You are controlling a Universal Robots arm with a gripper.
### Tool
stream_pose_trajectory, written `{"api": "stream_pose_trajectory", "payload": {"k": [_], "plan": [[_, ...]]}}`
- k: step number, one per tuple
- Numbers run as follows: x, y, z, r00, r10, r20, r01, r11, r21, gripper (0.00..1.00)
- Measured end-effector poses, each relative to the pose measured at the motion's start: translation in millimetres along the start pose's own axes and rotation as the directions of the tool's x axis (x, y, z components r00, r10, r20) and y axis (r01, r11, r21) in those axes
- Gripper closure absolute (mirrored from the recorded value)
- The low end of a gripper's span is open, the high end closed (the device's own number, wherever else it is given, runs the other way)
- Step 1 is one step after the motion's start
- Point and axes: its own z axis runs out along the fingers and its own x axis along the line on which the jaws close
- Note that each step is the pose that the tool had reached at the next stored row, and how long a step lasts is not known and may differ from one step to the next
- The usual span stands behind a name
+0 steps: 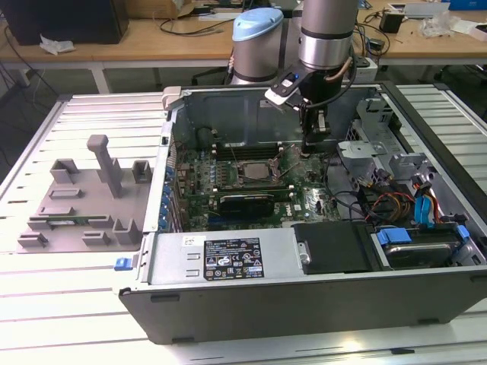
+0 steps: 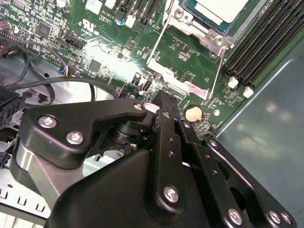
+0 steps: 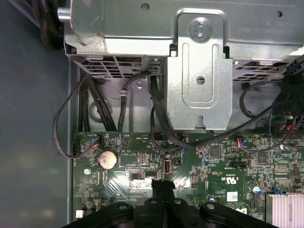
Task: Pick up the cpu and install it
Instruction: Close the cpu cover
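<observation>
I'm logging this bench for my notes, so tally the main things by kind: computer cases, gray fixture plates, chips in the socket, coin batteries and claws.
Computer case: 1
Gray fixture plate: 1
Chip in the socket: 1
Coin battery: 1
Claw: 1
Total: 5

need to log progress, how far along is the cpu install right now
Done, it seems: the cpu already sits in its socket frame on the motherboard. In hand: nothing; the end effector is shut and empty, hovering over the board beside the socket, near the coin cell. Left: I cannot tell whether the socket's bracket is latched down.
</observation>
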Motion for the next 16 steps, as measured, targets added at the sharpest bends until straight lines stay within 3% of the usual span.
{"api": "stream_pose_trajectory", "payload": {"k": [9, 16], "plan": [[0.1, -4.1, 0.1, 1.0000, 0.000, -0.0019, 0.000, 1.0000, 0.0001, 0.89], [0.6, -13.3, -0.1, 1.0000, 0.000, -0.0022, 0.000, 1.0000, -0.0014, 0.89]]}}
